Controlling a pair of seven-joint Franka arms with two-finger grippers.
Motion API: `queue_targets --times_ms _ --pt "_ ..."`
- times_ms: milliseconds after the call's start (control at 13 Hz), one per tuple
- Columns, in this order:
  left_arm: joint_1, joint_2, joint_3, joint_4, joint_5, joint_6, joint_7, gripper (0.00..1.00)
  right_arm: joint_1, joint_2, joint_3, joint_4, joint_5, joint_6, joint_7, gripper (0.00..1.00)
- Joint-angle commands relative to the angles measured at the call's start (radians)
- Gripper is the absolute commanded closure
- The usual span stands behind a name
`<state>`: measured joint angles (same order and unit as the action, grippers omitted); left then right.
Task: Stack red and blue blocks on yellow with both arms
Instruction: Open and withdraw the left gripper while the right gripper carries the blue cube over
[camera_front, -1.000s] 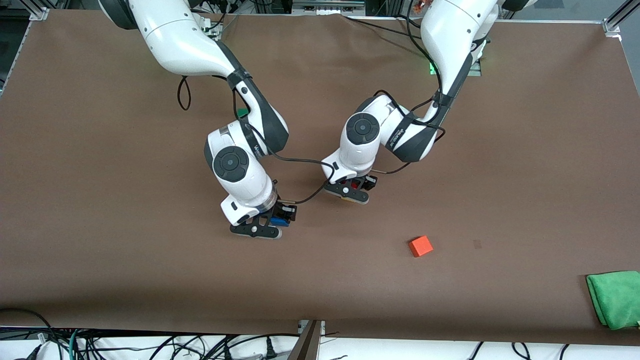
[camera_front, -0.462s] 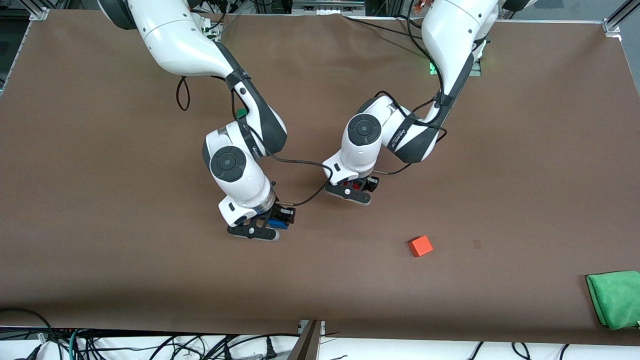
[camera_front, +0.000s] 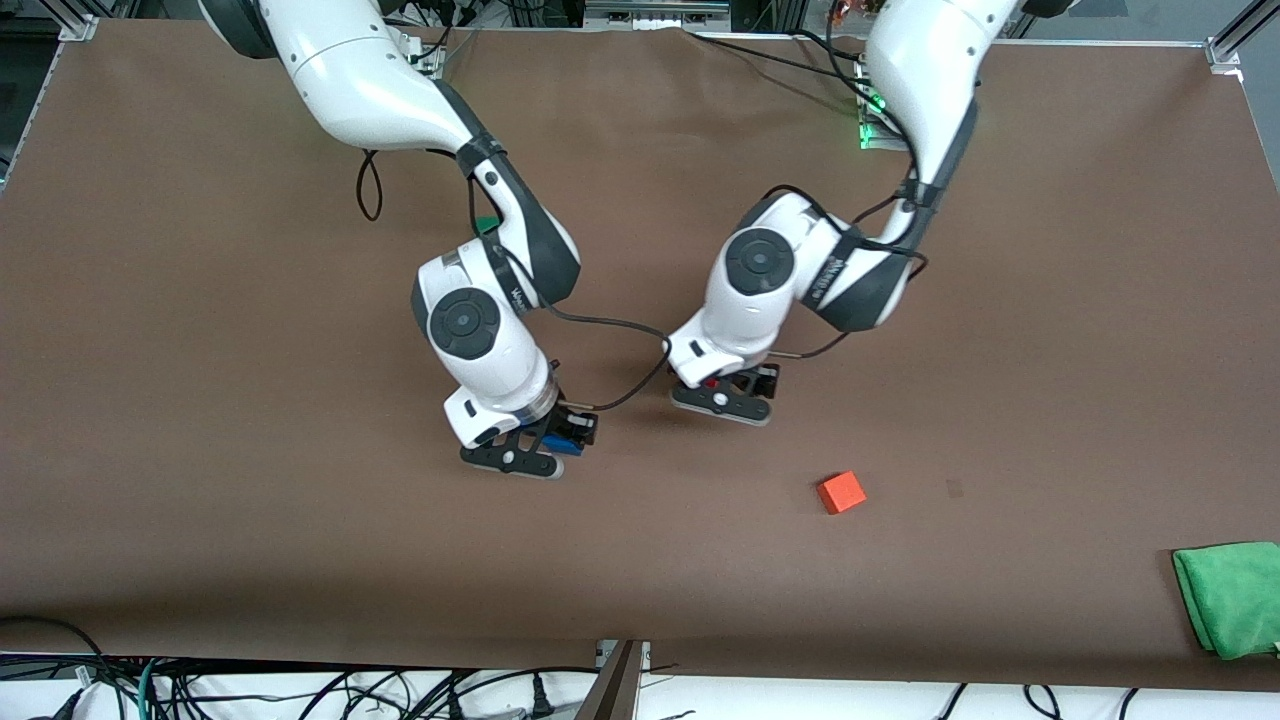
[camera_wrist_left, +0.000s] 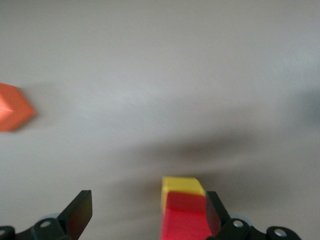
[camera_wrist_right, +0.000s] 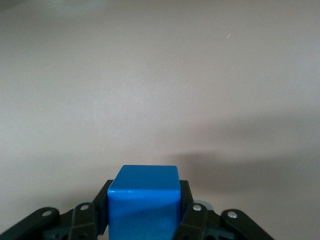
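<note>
In the left wrist view the red block (camera_wrist_left: 184, 220) sits on the yellow cube (camera_wrist_left: 182, 184) on the table. My left gripper (camera_wrist_left: 146, 216) is open above them, and the red block lies below the fingers. From the front, the left gripper (camera_front: 722, 397) hangs over mid-table and hides most of that stack. My right gripper (camera_front: 540, 450) is shut on the blue block (camera_wrist_right: 144, 200), well above the table toward the right arm's end from the stack. A bit of the blue block (camera_front: 566, 442) shows from the front.
An orange cube (camera_front: 841, 491) lies nearer the front camera than the stack, toward the left arm's end; it also shows as the orange cube (camera_wrist_left: 13, 107) in the left wrist view. A green cube (camera_front: 486, 225) peeks from under the right arm. A green cloth (camera_front: 1228, 596) lies at the table's corner.
My left gripper has opened and let go of the red block on the yellow cube, and has shifted toward the left arm's end. The right gripper with the blue block has barely moved.
</note>
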<state>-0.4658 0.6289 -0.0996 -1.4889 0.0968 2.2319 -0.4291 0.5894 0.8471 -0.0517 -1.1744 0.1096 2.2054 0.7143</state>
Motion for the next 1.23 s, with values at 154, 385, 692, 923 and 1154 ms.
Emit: queue_targets --times_ms 154,385,692,923,1154 --pt "0.136 -0.204 -0.005 -0.011 -0.016 -0.144 0.001 0.0 0.101 0.007 -0.005 0.035 0.007 -0.039 0.212 0.69" --pt "0.278 -0.307 -0.006 0.037 -0.016 -0.355 0.029 0.0 0.182 0.012 -0.004 0.067 0.007 -0.039 0.414 0.69" --pt "0.415 -0.363 0.006 0.197 -0.035 -0.67 0.265 0.0 0.243 0.026 -0.002 0.128 0.009 -0.03 0.605 0.69" --pt "0.479 -0.431 0.008 0.136 -0.095 -0.715 0.279 0.0 0.257 0.047 -0.004 0.137 0.004 0.006 0.62 0.69" --pt "0.49 -0.425 0.008 0.117 -0.118 -0.713 0.27 0.0 0.257 0.067 -0.007 0.153 -0.001 0.042 0.62 0.67"
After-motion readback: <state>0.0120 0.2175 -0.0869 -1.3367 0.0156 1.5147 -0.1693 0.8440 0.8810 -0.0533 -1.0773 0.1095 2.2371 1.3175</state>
